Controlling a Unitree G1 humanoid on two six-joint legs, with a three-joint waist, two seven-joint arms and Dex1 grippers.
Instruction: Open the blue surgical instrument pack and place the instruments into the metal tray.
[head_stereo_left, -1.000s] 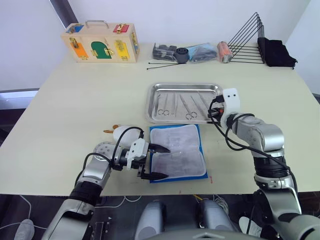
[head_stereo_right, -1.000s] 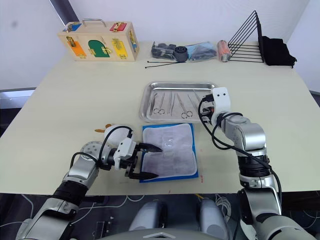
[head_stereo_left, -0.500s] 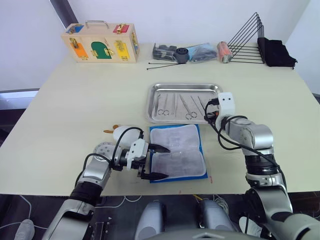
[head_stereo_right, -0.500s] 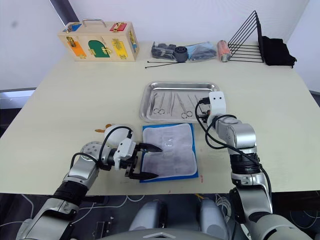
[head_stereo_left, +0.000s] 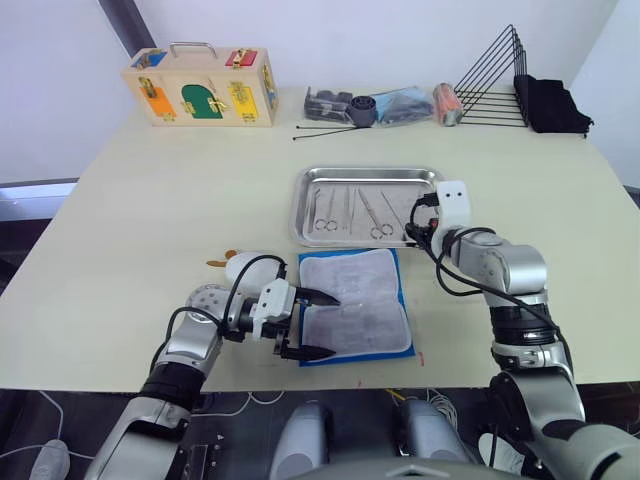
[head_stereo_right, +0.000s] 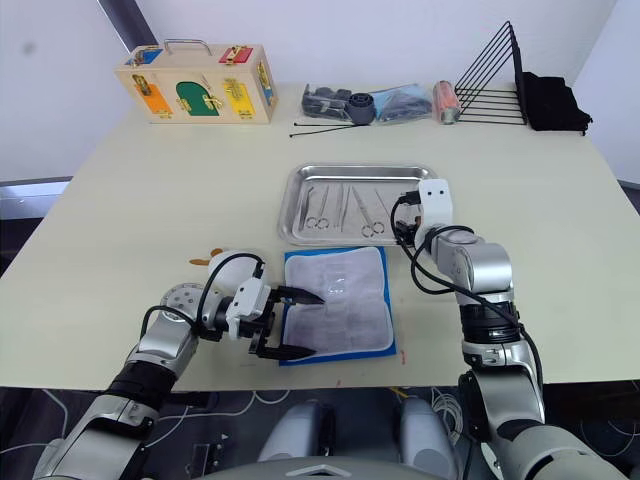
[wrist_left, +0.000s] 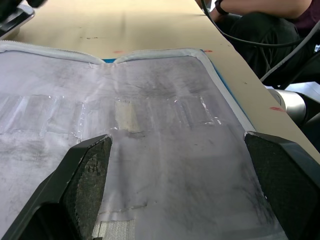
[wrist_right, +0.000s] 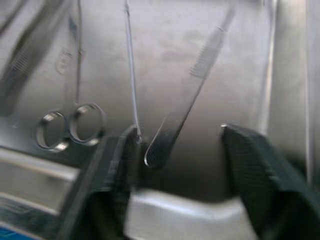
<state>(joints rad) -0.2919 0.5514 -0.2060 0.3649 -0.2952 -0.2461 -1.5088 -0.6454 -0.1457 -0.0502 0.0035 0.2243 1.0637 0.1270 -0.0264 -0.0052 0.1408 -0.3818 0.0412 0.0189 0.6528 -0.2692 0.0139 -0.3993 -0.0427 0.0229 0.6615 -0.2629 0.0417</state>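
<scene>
Black fingers of the left gripper (head_stereo_left: 312, 324) stand wide apart at the near left edge of the pack (head_stereo_left: 357, 305), with nothing between the jaws. A white oval pad (head_stereo_left: 243, 266) sits just behind that arm, partly hidden by its cable. The pack lies spread open on the cream desk (head_stereo_left: 150, 210), whitish clear side up with blue showing round its edge; in the left wrist view its pockets (wrist_left: 125, 112) look flat, though what the small pale patch inside is cannot be made out.

Just beyond the pack is the steel tray (head_stereo_left: 312, 238). Lying in it, side by side, are the instruments (head_stereo_left: 360, 210): ring-handled scissors or forceps and thinner straight pieces, too fine to sort from the head views.

The right gripper (wrist_right: 172, 150) is at the tray's near right corner, hidden from above by its white wrist block. From the right wrist view the jaws are apart and empty, with a flat slim tool (wrist_right: 187, 97) and a thin wire-like piece (wrist_right: 131, 75) lying on the tray floor between them; whether they touch the tray is unclear.
</scene>
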